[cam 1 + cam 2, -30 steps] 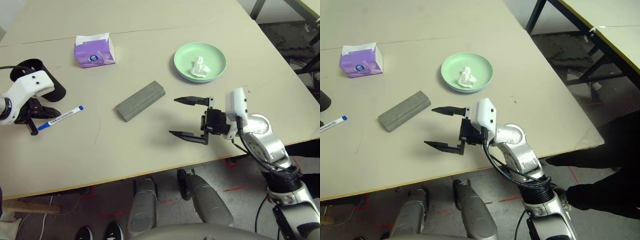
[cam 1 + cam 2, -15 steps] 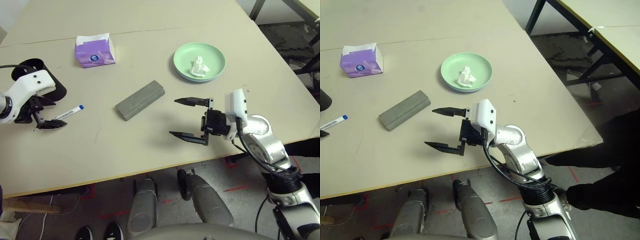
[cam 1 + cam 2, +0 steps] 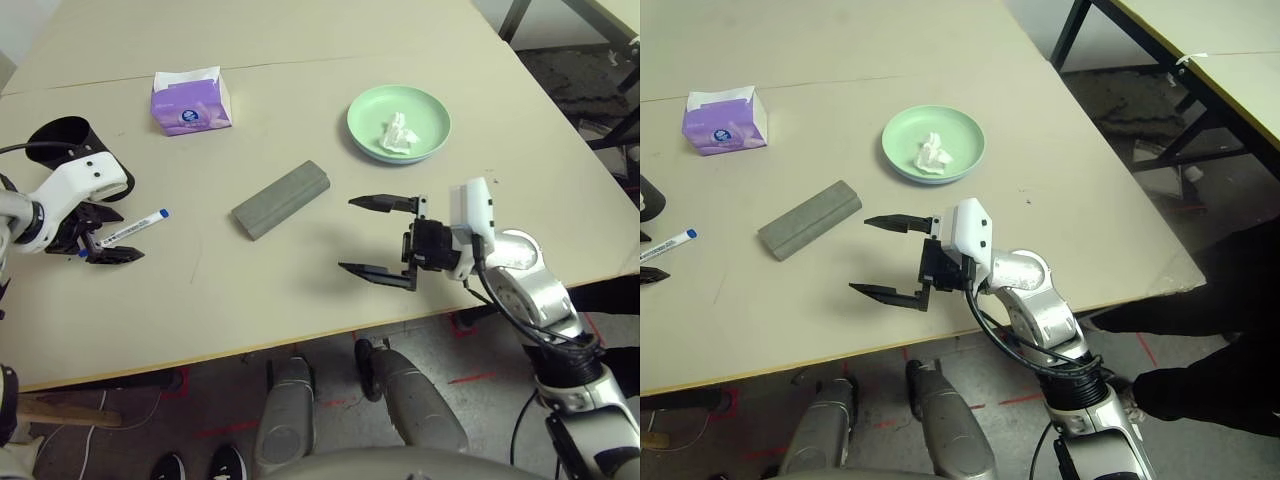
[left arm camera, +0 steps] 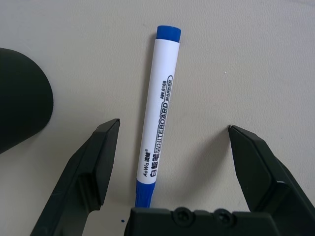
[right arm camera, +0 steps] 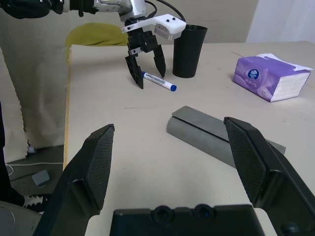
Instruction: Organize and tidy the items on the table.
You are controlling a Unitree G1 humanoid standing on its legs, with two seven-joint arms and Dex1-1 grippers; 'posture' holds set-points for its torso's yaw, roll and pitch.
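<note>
Right claw (image 3: pixel 382 236) is closest to the body, parked over the near edge of the table (image 3: pixel 300 300) with its fingers spread as wide as they go and nothing between them. It points sideways toward the robot's left, so it looks like it's just waiting out of the way.

Off to its left, the left claw (image 4: pixel 172 162) is the busy one. It's tipped down over the pen (image 4: pixel 157 118), fingers wide open with one on each side of the barrel and not touching it, so nothing is gripped yet. My guess is it's lined up like that so a straight close pinches the pen across its width.

The pen lies flat on the table, its long axis running away from the claw's palm, blue cap (image 4: pixel 168 33) at the far end, the other blue end tucked under the wrist. The black cup (image 3: pixel 70 150) stands just beside the left claw, probably where the pen is headed.

Beyond the right claw's fingertips, the grey case (image 3: pixel 281 200) lies flat on a diagonal. Further out are the purple tissue box (image 3: pixel 188 100) and the green plate (image 3: pixel 436 112) with the crumpled tissue (image 3: pixel 399 134) on it.
</note>
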